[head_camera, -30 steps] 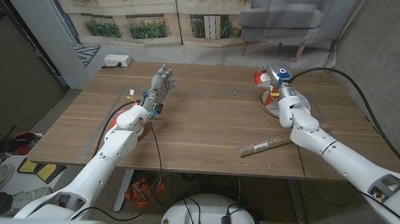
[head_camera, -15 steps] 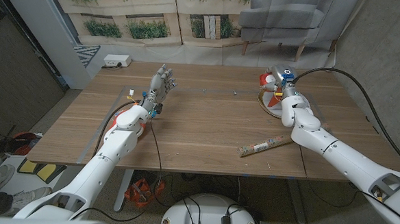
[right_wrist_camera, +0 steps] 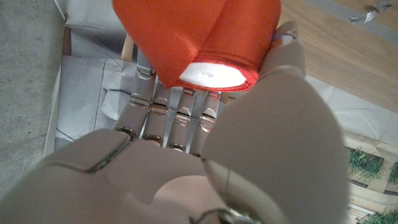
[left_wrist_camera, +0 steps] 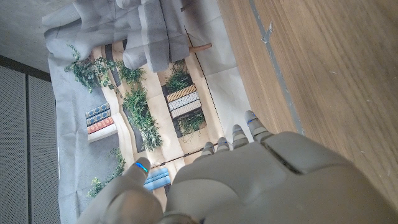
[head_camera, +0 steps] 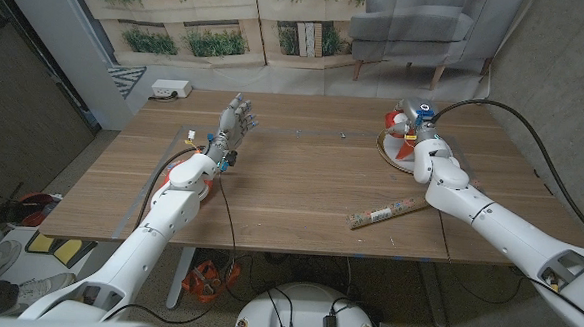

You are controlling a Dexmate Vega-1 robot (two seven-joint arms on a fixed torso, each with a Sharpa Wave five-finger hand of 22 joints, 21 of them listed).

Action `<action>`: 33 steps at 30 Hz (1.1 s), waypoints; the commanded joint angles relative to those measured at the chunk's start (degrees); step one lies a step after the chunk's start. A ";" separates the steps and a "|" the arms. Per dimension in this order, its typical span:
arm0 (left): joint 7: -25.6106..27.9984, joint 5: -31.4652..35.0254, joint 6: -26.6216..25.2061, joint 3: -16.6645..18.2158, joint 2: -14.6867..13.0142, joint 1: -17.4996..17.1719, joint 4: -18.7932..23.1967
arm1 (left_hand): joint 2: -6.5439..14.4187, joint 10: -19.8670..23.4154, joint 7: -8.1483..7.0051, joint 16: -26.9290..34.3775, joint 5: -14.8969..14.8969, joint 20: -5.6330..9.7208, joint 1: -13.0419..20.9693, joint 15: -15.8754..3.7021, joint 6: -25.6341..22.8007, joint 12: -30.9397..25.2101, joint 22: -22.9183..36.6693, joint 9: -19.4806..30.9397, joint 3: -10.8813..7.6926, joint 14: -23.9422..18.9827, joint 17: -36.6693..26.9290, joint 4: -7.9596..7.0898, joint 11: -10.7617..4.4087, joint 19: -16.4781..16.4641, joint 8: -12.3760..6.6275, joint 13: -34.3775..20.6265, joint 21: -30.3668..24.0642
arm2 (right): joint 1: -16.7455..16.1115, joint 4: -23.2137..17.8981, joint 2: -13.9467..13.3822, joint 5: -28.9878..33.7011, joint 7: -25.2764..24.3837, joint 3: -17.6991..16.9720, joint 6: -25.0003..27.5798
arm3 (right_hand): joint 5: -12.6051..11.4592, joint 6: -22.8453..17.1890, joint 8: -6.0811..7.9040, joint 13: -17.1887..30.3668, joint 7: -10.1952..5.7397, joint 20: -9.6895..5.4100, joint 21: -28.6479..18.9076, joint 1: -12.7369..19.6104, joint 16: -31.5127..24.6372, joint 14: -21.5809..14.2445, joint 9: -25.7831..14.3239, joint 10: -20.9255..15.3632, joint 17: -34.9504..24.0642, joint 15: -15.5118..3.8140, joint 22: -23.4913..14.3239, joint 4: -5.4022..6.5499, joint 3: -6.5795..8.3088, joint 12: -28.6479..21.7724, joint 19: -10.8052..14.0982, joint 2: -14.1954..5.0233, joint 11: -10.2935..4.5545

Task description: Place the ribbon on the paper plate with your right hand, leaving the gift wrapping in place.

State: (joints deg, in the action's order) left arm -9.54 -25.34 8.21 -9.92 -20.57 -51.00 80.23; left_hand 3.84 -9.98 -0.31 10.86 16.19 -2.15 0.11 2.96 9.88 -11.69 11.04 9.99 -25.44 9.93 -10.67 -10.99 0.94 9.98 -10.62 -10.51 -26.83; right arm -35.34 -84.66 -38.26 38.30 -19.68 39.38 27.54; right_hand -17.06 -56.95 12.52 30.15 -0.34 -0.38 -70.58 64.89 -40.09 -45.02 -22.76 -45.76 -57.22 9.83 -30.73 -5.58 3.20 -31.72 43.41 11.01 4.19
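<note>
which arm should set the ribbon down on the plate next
Right. The right robot hand already holds the red ribbon spool over the round paper plate. The left robot hand is across the wooden table, holding nothing.

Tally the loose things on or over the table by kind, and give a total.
Ribbon, red, held in the right hand: 1
Paper plate: 1
Gift wrapping roll: 1
Red round thing under the left forearm: 1
Total: at least 4
</note>
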 commanded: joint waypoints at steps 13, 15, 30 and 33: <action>0.35 -0.06 -0.47 0.16 -0.26 0.04 -0.04 | 6.39 -13.19 -0.27 0.28 0.43 -0.13 0.07 0.32 6.03 -0.07 0.21 0.32 -0.01 12.92 -0.14 0.04 0.28 10.74 -0.02 -0.27 0.09 | 4.49 6.05 1.65 -4.42 6.26 2.92 3.86 | -0.44 -4.84 -0.02 5.39 2.65 -11.99 -0.77 19.60 -0.17 -16.31 -0.32 -3.19 -12.23 -22.13 0.57 0.38 0.02 -9.98 -4.74 -19.24 -2.61; 0.45 0.04 -0.46 0.16 -0.23 0.11 -0.14 | 6.38 -13.24 -0.27 0.28 0.42 -0.12 0.07 0.31 6.04 -0.05 0.21 0.32 -0.01 12.93 -0.14 0.04 0.20 10.75 -0.02 -0.27 0.10 | 4.82 6.52 1.77 -4.84 6.64 3.16 4.02 | -0.45 -4.84 -0.03 5.42 2.66 -11.98 -0.81 19.60 -0.16 -16.31 -0.33 -3.17 -12.22 -22.13 0.62 0.39 0.00 -9.98 -4.75 -19.24 -2.60; -0.18 0.20 -0.92 0.15 0.09 1.23 -1.38 | 6.38 -13.24 -0.25 0.27 0.42 -0.14 0.06 0.32 6.02 -0.05 0.22 0.32 0.00 12.95 -0.14 0.04 0.20 10.77 -0.02 -0.27 0.18 | 6.21 9.15 2.04 -7.19 7.70 4.37 4.68 | -0.52 -4.80 -0.19 5.58 2.70 -11.99 -1.36 19.71 -0.08 -16.33 -0.46 -3.26 -12.22 -22.11 1.23 0.52 -0.17 -9.85 -4.90 -19.30 -2.51; -0.17 0.21 -1.01 0.19 0.17 1.25 -1.38 | 6.38 -13.23 -0.26 0.28 0.42 -0.17 0.06 0.34 6.03 -0.06 0.22 0.32 0.00 12.94 -0.14 0.04 0.22 10.80 -0.02 -0.28 0.20 | 6.41 9.56 1.98 -7.60 7.95 4.61 4.63 | -0.53 -4.86 -0.19 5.65 2.66 -11.99 -1.43 19.73 -0.06 -16.34 -0.48 -3.21 -12.22 -22.11 1.32 0.54 -0.19 -9.84 -4.92 -19.31 -2.54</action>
State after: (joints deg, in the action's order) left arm -9.49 -25.38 7.40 -9.76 -20.71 -50.22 79.39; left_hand 3.84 -9.98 -0.31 10.86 16.19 -2.15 0.12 2.96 9.88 -11.69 11.04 9.99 -25.44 9.93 -10.67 -10.99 0.94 9.98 -10.62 -10.51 -26.83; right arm -29.95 -76.96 -36.46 32.31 -12.79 43.10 31.67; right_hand -17.06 -57.13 12.19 30.15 -0.50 -0.18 -71.65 64.89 -39.78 -45.22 -23.03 -45.74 -57.22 10.02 -29.46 -5.34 2.96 -31.72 43.20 11.01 4.17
